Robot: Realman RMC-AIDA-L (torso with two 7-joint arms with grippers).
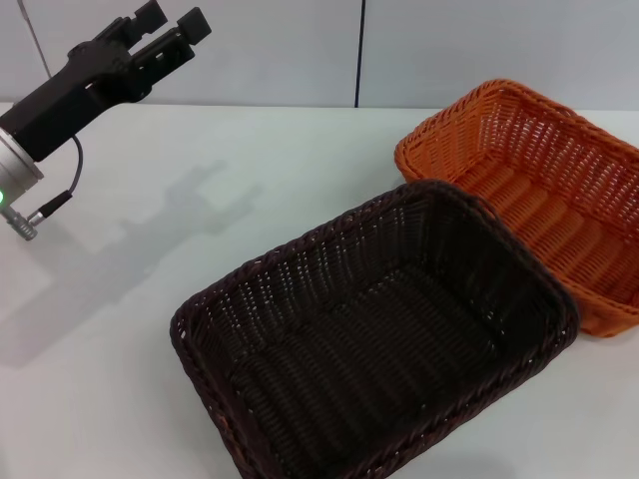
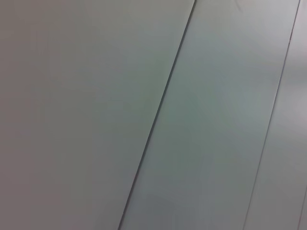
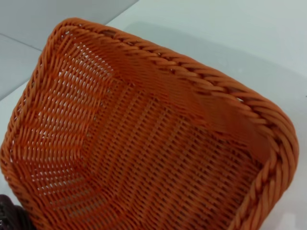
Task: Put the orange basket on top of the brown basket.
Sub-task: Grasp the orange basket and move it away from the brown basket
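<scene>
Stacking not started: orange basket [image 1: 544, 190] sits on the white table [image 1: 250, 190] at the far right, brown basket [image 1: 374, 334] nearer and toward centre, both upright and empty. Their rims meet or slightly overlap where the brown basket's far right corner runs against the orange basket's near long side; can't tell which rim is on top. Left gripper [image 1: 172, 28] is raised at the far left, well apart from both baskets, fingers wide apart, holding nothing; looks parked. Right gripper isn't in the head view, and its wrist camera looks at an angle into the orange basket [image 3: 144, 143] from close above, so I judge that arm is approaching; can't tell its finger state. Everything remains: grip, lift, shift, set down. Room: bare table left of the brown basket, wall panels behind. Orange basket's right end runs out of view, so clearance there is unknown. Watch the touching rims on lift; brown may drag.
</scene>
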